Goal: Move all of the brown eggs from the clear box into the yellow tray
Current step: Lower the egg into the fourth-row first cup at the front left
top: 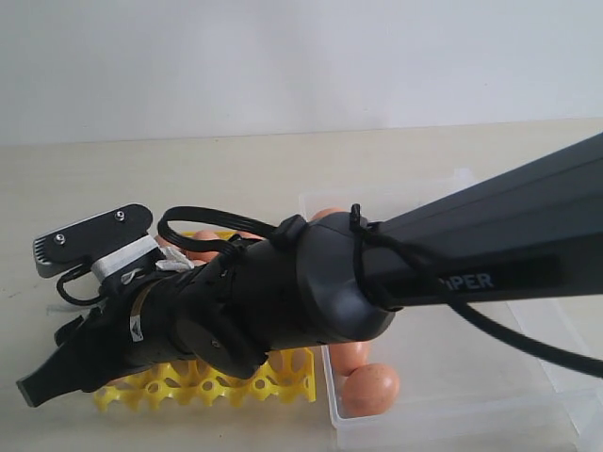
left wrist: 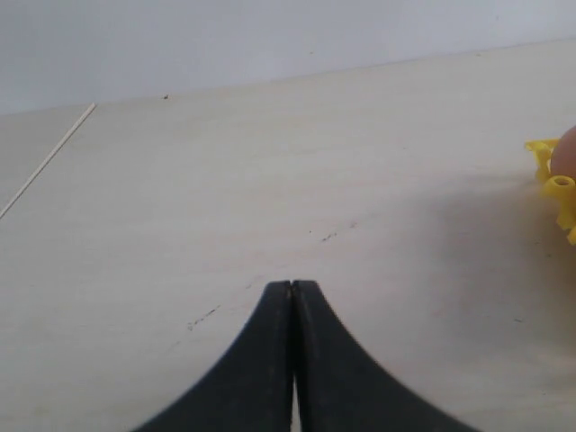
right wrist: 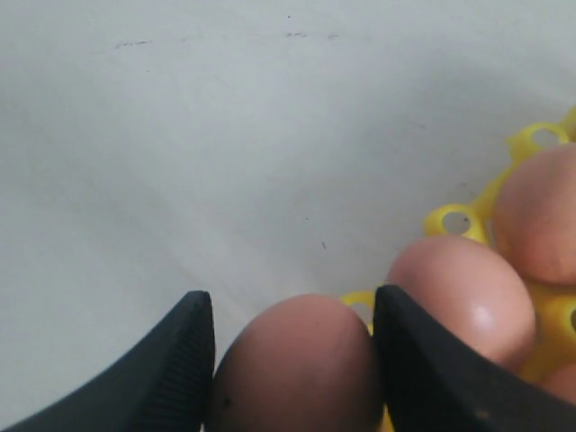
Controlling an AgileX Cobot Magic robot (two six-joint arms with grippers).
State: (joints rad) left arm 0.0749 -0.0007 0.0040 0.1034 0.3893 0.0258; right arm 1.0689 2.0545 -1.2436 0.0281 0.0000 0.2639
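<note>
My right gripper (right wrist: 292, 310) is shut on a brown egg (right wrist: 297, 364), with one black finger against each side of it. It hangs at the edge of the yellow tray (right wrist: 454, 219), where two more brown eggs (right wrist: 463, 297) sit in cups. In the exterior view the right arm reaches across the yellow tray (top: 283, 372) and hides most of it; its gripper (top: 42, 377) is at the far left, and the held egg is hidden there. The clear box (top: 452, 414) holds brown eggs (top: 370, 388) at its near left corner. My left gripper (left wrist: 292, 286) is shut and empty over bare table.
The right arm's black body and cables (top: 311, 292) cover the tray's middle and the box's left side. A corner of the yellow tray (left wrist: 558, 184) with an egg shows beside the left gripper. Pale wooden tabletop (left wrist: 270, 162) surrounds everything; a white wall stands behind.
</note>
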